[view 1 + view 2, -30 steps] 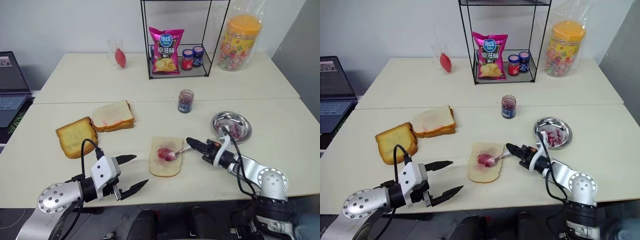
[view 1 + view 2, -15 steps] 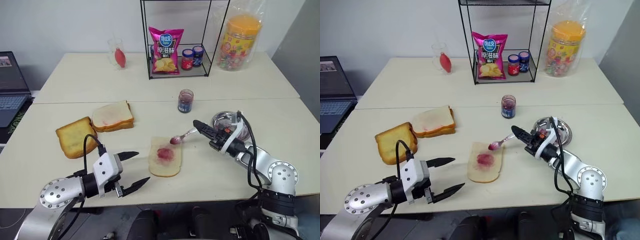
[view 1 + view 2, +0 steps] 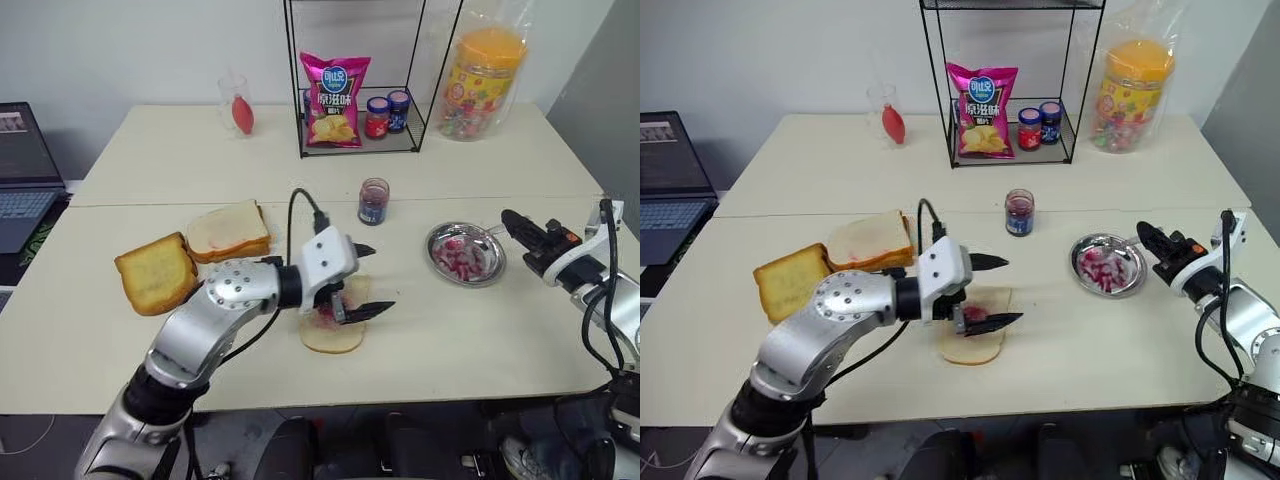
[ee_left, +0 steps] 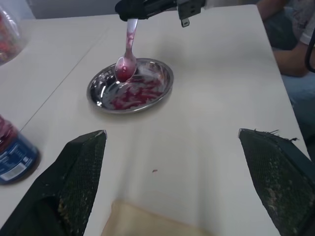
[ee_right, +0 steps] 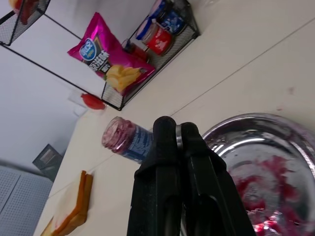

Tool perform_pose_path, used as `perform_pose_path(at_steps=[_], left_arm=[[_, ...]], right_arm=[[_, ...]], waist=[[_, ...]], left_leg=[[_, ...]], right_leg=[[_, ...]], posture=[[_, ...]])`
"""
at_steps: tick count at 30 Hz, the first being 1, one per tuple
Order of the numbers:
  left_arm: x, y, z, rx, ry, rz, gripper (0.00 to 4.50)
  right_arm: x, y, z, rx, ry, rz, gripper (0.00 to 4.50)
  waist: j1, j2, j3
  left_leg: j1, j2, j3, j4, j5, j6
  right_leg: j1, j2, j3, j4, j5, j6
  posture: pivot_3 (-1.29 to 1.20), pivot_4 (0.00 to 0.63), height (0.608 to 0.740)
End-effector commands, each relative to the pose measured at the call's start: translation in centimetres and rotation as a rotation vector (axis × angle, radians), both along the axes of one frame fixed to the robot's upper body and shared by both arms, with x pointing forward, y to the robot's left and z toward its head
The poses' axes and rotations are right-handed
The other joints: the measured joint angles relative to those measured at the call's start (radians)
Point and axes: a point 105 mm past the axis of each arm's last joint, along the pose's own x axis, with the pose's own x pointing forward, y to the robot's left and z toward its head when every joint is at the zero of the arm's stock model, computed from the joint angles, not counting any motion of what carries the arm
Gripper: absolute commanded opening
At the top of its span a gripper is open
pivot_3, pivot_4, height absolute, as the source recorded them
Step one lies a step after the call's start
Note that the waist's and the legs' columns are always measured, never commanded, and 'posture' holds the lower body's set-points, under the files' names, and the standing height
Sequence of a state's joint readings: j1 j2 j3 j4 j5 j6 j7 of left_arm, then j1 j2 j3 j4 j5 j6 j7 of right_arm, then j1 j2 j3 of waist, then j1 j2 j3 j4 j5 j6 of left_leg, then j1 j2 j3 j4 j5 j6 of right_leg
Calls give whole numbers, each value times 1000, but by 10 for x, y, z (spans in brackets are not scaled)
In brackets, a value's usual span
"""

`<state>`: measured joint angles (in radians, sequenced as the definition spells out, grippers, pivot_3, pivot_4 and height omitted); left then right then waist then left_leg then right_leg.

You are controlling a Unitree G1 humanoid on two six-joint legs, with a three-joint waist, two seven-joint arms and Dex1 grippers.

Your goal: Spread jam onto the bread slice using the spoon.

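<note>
Risk: spoon (image 4: 127, 51) hangs bowl-down from clenched right gripper (image 4: 147, 7) over steel dish (image 3: 1080, 275); sticky jam on bowl may drip onto table (image 3: 1090, 340) if carried off dish.

Risk: left gripper (image 3: 988, 292), jaws spread wide and empty, hovers well above bread slice (image 3: 975, 345); dropping lower would dent soft crumb or smear jam patch.

Bread slice thin, pale, squarish, at table's 6 o'clock. Jam jar (image 3: 1018, 212) clear glass, dark glossy fill, at 1 o'clock from bread. Dish round, shiny, red-smeared, at 3 o'clock.
</note>
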<state>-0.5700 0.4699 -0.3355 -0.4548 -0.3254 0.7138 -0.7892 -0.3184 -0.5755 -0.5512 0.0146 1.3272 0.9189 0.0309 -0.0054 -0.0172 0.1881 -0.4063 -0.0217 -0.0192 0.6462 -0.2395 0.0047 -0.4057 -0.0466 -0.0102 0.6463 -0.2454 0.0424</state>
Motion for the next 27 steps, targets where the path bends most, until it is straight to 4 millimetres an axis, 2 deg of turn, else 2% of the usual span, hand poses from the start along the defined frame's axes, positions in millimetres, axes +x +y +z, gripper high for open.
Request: perform_pose_path(at_steps=[1, 10, 17, 22, 27], left_arm=[[1, -21, 12, -4, -19, -44, 4500], [11, -43, 8, 0, -11, -35, 4500], [19, -47, 7, 15, -43, -26, 4500], [19, -48, 6, 13, -46, -31, 4500], [16, -50, 5, 7, -41, -37, 4500]], right_arm=[[5, -15, -2, -25, -18, -34, 36], [29, -37, -21, -60, 31, -116, 36], [35, -39, -29, -82, 56, -114, 36], [34, -39, -35, -219, 80, -97, 1042], [31, -36, -39, -458, 57, -68, 2168]], waist=[[3, 0, 0], [-1, 0, 0], [1, 0, 0], [1, 0, 0], [2, 0, 0]], left_leg=[[0, 0, 0, 1, 0, 0], [2, 0, 5, 0, 0, 0], [2, -1, 5, 0, 0, 0], [3, -1, 5, 0, 0, 0], [2, -1, 5, 0, 0, 0]], right_leg=[[0, 0, 0, 0, 0, 1], [0, 0, 2, 0, 2, -1], [0, 0, 2, 0, 4, -3], [1, -1, 3, 1, 4, -3], [1, -1, 2, 0, 4, -3]], posture=[[0, 150, 740], [0, 150, 740], [0, 150, 740], [0, 150, 740], [0, 150, 740]])
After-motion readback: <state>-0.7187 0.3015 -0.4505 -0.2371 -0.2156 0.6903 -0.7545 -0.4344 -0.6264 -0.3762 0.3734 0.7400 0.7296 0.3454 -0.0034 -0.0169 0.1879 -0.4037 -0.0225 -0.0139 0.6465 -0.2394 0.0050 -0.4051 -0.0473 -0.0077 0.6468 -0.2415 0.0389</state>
